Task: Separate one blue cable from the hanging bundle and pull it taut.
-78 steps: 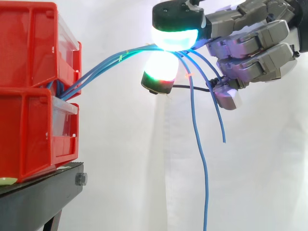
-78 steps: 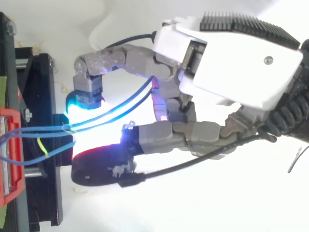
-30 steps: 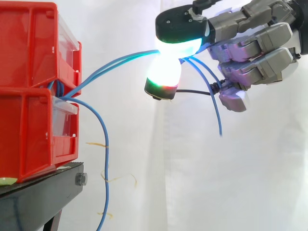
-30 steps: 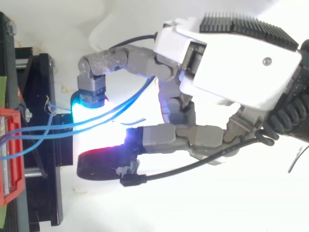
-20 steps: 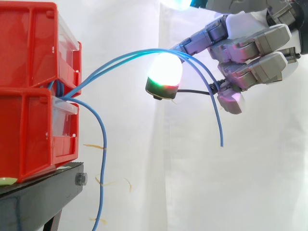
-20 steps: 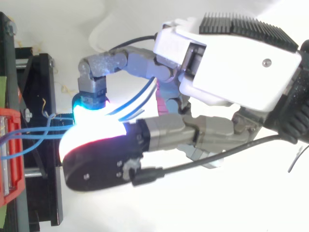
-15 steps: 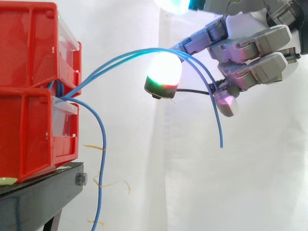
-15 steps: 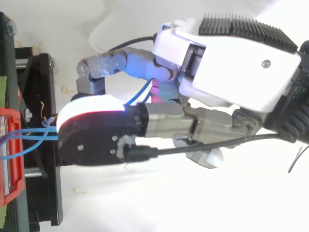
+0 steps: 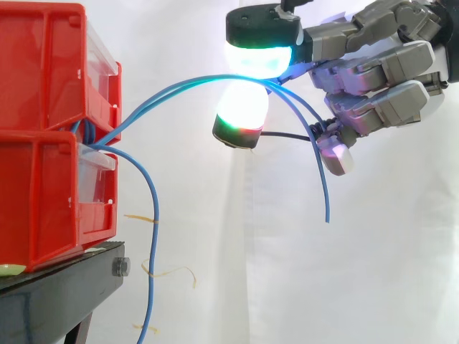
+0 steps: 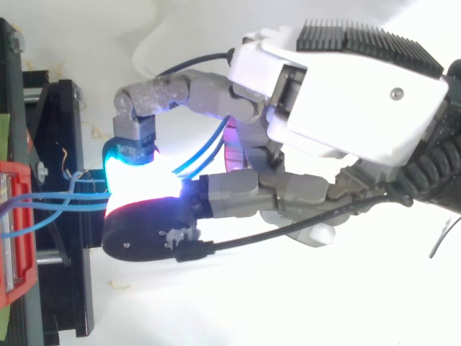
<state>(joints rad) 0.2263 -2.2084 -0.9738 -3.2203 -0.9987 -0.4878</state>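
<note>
Grey jointed robot hand (image 9: 373,68): glowing fingertip pads (image 9: 259,59) pressed together, clamped on pair of thin blue cables (image 9: 325,193); free ends droop past pinch. Pair arches slack back to stacked red plastic bins (image 9: 43,129) on black stand (image 9: 57,294); third blue cable (image 9: 154,236) hangs loose from bins. White curtain (image 9: 215,287) behind. Step, by judgement: shed one strand before drawing away from bins, else both tighten. Side view gives sag and drooping ends; top view gives strands lying side by side, crossing near bins.
</note>
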